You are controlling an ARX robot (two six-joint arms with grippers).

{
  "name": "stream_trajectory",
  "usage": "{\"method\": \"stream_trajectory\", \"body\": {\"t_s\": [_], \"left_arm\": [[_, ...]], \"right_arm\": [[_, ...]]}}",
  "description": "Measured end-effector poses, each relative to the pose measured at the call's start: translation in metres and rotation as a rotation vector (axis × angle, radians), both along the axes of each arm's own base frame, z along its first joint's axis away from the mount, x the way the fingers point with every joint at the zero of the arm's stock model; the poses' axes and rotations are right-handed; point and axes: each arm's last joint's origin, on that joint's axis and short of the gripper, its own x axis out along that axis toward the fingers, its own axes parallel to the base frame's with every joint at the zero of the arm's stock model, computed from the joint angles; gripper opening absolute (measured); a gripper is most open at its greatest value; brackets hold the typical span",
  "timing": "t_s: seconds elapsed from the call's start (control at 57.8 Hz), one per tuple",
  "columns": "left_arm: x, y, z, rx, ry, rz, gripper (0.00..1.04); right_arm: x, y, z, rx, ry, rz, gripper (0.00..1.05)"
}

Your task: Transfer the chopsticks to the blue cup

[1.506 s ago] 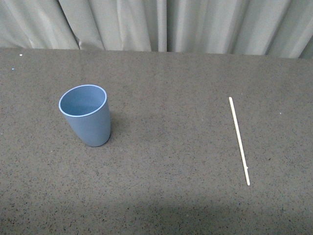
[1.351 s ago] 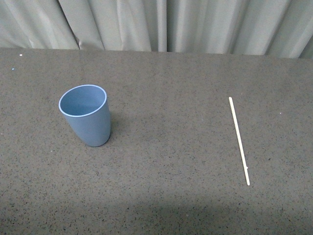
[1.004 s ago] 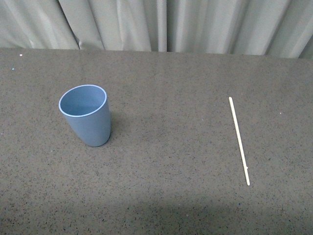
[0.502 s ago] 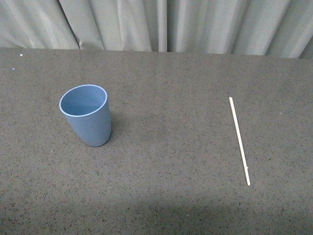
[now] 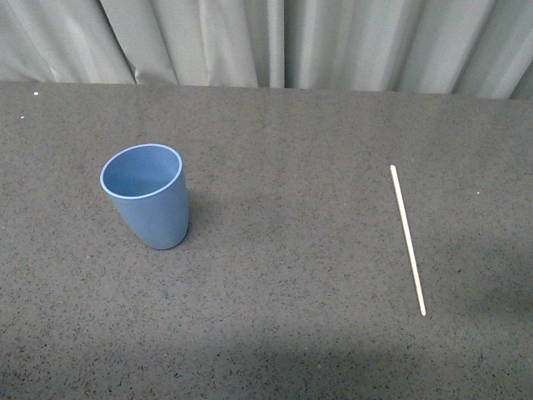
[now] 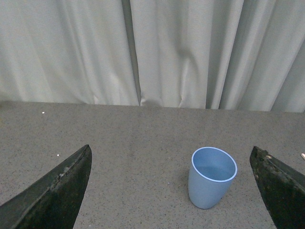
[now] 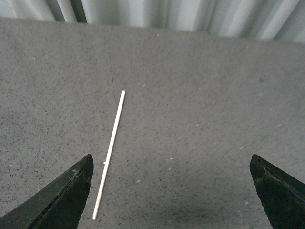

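Chopstick (image 5: pixel 407 240): one thin, straight, pale wooden stick, lying flat on the right half of the tabletop (image 5: pixel 275 333). It runs from the far side toward the near edge, its near end slanted slightly toward the right edge.

Right gripper (image 7: pixel 171 155): two dark, wedge-shaped fingers spread wide, holding nothing. In the right wrist view the chopstick (image 7: pixel 109 155) lies on the surface inside the gap between them, close beside one finger and apart from it.

Blue cup (image 5: pixel 148 197): matte light blue, no handle, tapering to a narrower base, thin paler rim. It stands upright on the left half, well apart from the stick.

Left gripper (image 6: pixel 170 147): fingers spread wide, empty. The cup (image 6: pixel 211 177) stands ahead of the gap, untouched.

Tabletop: dark, finely speckled, stone-like.

Curtain (image 5: pixel 275 42): pale grey, pleated, along the far edge.
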Motion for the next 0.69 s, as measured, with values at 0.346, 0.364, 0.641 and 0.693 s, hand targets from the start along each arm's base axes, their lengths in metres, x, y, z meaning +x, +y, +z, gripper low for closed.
{"method": "stream_trajectory", "body": {"t_s": [0.346, 0.364, 0.641, 0.693], "left_arm": [[0.000, 0.000, 0.000, 0.000, 0.000, 0.000, 0.98], [0.000, 0.000, 0.000, 0.000, 0.000, 0.000, 0.98], [0.000, 0.000, 0.000, 0.000, 0.000, 0.000, 0.98], [0.000, 0.000, 0.000, 0.000, 0.000, 0.000, 0.98]], "right_arm": [[0.107, 0.023, -0.064, 0.076, 0.414, -0.006, 0.95], [0.112, 0.024, -0.067, 0.080, 0.428, -0.007, 0.95], [0.161, 0.047, -0.097, 0.104, 0.556, 0.008, 0.95], [0.165, 0.051, -0.099, 0.102, 0.567, 0.016, 0.95]]}}
